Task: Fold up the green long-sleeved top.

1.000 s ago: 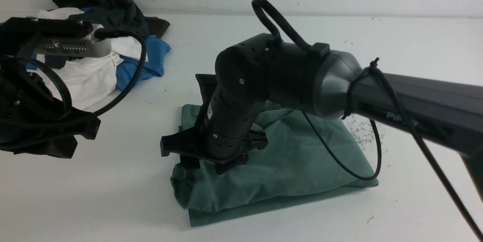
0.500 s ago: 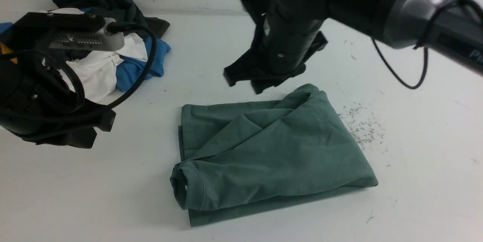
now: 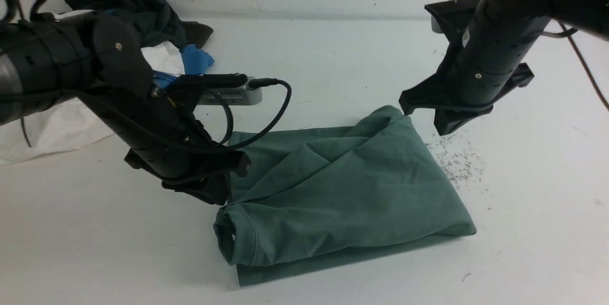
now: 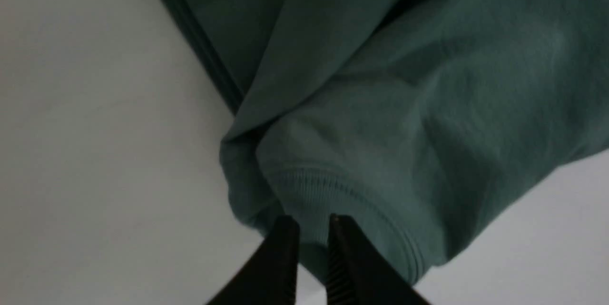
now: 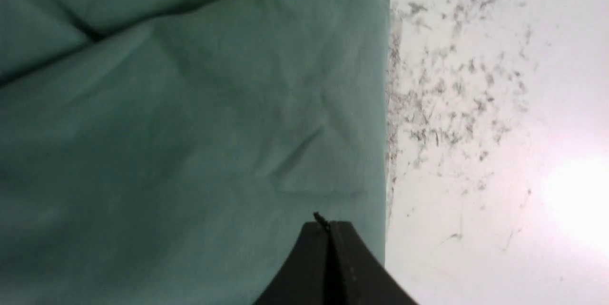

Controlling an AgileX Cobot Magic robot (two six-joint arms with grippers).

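I see the green long-sleeved top [image 3: 342,191] lying folded into a rough rectangle in the middle of the white worktop [image 3: 333,57], with a ribbed band [image 3: 242,233] rolled at its near left corner. My left tool [image 4: 311,221] hangs just over that band, its fingers a narrow gap apart and closed on nothing. My right tool [image 5: 328,225] sits above the top's far right edge, fingers pressed together and holding nothing, beside a patch of dark specks [image 3: 454,157]. A heap of other clothes [image 3: 142,19] lies at the far left.
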